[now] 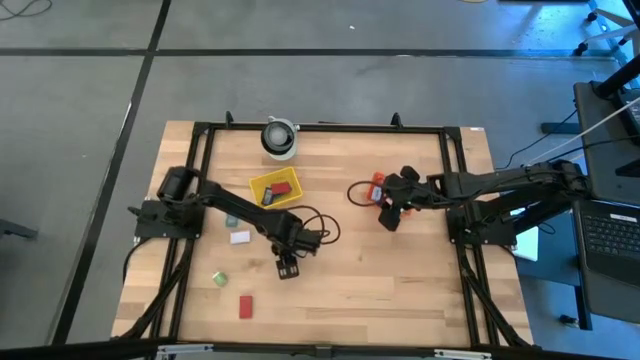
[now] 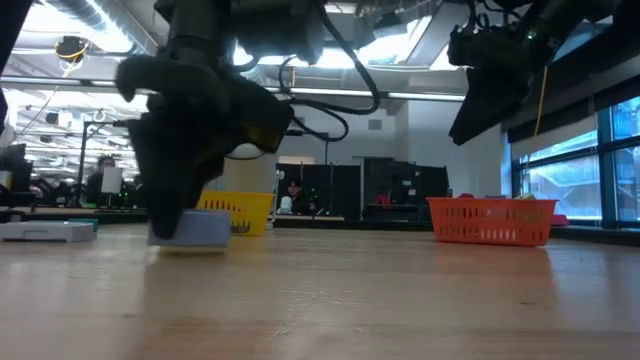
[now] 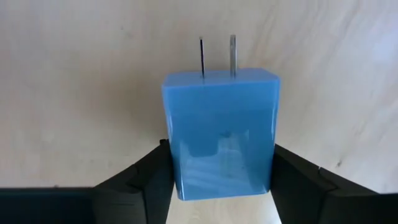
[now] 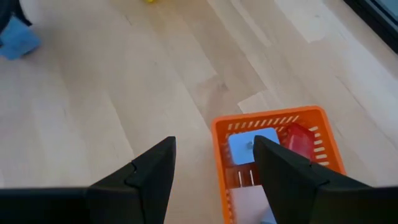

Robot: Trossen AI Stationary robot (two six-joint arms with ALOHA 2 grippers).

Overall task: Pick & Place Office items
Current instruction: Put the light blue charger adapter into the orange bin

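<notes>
The left wrist view shows left gripper clasping blue charger.

Glossy plastic on pale wood
The blue plug looks smooth, shiny plastic with two metal prongs; the table is matt, grained wood.

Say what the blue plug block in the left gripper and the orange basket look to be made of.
Blue plug block between the left gripper fingers: likely glossy moulded plastic, showing soft reflections; its two prongs look metal. Orange basket: slotted walls, probably plastic or coated mesh; unclear which.
</notes>
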